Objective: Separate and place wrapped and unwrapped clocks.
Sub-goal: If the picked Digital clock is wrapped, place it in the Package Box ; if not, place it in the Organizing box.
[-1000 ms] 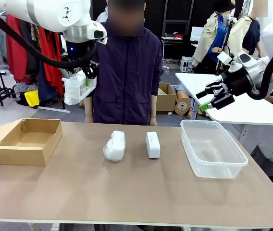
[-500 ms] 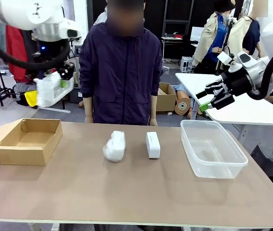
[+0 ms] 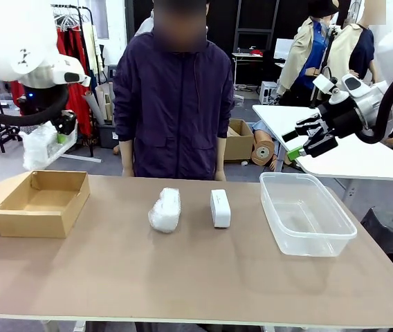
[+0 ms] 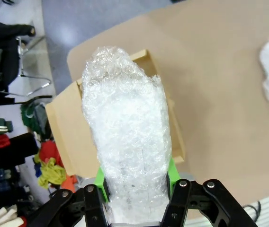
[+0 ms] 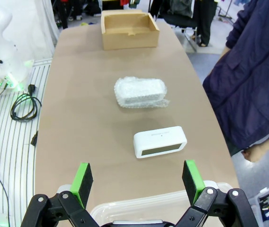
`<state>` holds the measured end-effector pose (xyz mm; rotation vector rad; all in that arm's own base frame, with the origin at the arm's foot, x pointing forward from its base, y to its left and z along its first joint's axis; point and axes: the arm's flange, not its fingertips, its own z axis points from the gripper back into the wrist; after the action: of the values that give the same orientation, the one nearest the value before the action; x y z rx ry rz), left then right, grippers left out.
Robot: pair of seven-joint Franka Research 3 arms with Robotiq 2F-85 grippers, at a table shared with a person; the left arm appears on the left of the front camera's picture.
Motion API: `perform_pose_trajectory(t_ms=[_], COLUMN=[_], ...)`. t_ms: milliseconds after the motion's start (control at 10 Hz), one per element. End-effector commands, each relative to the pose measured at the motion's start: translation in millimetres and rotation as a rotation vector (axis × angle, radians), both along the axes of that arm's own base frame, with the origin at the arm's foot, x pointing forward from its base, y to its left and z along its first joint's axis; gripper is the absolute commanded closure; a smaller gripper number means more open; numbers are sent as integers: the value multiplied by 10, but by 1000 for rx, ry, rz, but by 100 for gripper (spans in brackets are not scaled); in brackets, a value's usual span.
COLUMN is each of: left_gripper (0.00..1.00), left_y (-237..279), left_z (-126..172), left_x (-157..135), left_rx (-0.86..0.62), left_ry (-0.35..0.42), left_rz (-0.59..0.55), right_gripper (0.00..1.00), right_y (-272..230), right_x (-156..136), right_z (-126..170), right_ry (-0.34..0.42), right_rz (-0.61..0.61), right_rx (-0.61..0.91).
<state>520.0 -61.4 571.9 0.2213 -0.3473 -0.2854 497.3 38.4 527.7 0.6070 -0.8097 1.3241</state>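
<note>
My left gripper (image 3: 57,136) hangs high above the open cardboard box (image 3: 41,202) at the table's left, shut on a bubble-wrapped clock (image 3: 40,146). The left wrist view has that wrapped clock (image 4: 127,137) between the green pads, with the box (image 4: 70,135) beneath it. A second wrapped clock (image 3: 165,209) lies at mid-table; it also appears in the right wrist view (image 5: 140,92). Beside it stands the bare white clock (image 3: 220,207), lying on the table in the right wrist view (image 5: 160,141). My right gripper (image 3: 306,141) hovers open above the clear tub (image 3: 306,214), nothing between its fingers (image 5: 82,178).
A person (image 3: 176,97) in a dark jacket stands at the far edge, hands down. The tub's rim (image 5: 139,204) sits just below my right gripper. Another table (image 3: 349,152) stands behind at right. Bare tabletop spreads along the near side.
My left arm has carried the wrapped clock leftward, from in front of the person to above the cardboard box. The right arm has stayed still.
</note>
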Motion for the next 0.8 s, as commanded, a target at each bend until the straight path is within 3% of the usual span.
perform_pose_trajectory(t_ms=[0,400,500,700], left_gripper=[100,100,100,100], left_y=[203,393,451,451], left_z=[-133,-318,-312,-312], left_x=[105,329,284,284], left_rx=[-9,-10,-9,-9], left_ry=[-70,-62,-46,-46], left_rz=[44,136,84,84], right_gripper=[0,0,0,0], right_y=[11,11,11,11], right_x=[-9,-9,-9,-9], right_z=[20,20,20,20], right_ry=[-6,-6,-6,-6], right_rz=[8,8,8,8], right_rx=[5,5,5,5])
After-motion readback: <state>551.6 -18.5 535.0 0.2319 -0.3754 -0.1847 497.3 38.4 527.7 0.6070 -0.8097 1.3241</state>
